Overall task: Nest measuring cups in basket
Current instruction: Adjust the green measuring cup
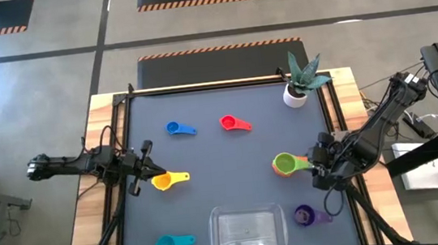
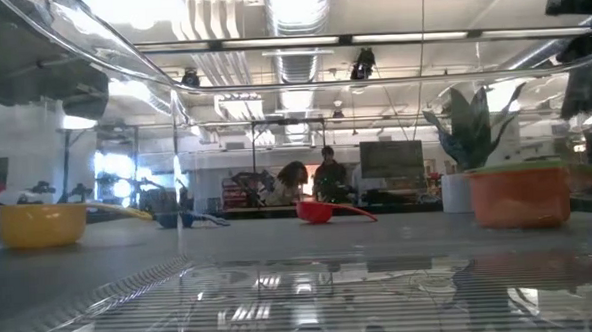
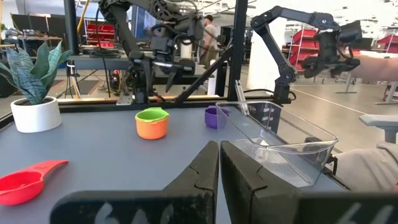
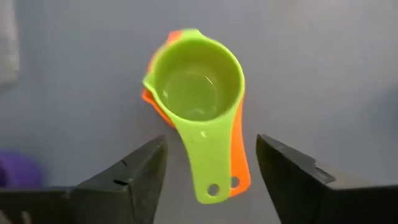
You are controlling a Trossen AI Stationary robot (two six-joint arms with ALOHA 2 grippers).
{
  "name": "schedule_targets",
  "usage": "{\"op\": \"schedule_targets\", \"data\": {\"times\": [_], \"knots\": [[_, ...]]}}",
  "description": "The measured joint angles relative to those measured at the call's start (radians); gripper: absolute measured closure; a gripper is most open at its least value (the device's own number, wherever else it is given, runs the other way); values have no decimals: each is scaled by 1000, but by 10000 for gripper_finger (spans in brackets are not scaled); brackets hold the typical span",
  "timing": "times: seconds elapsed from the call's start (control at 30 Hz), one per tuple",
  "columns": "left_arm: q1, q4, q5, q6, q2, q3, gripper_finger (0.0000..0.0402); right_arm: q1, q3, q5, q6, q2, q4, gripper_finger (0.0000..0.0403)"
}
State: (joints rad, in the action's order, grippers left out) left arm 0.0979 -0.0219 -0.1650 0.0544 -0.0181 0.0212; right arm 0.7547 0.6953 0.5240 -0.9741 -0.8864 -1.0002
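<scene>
A green measuring cup sits nested inside an orange one on the dark mat, right of centre. Their handles lie one on the other, pointing toward my right gripper. That gripper is open above them, slanting down, with one finger on each side of the handles and touching neither. Yellow, blue, red, teal and purple cups lie singly on the mat. The clear basket stands at the near edge. My left gripper waits shut at the left, by the yellow cup.
A white pot with a spiky plant stands at the far right corner. The purple cup lies between the basket and my right arm. Black frame rails run along the mat's left, right and far sides. People show in the room behind the table.
</scene>
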Motion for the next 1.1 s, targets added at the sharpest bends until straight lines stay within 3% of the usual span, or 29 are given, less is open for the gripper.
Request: {"op": "schedule_targets", "data": {"times": [0.23,0.5,0.7,1.1], "knots": [[0,0,0,0,0,0,402,2,164,-52,34,-34,101,140],[0,0,0,0,0,0,402,7,363,-309,5,-346,-8,160],[0,0,0,0,0,0,402,72,498,-320,-7,-510,-48,173],[0,0,0,0,0,0,402,153,382,-316,-232,-530,39,177]]}}
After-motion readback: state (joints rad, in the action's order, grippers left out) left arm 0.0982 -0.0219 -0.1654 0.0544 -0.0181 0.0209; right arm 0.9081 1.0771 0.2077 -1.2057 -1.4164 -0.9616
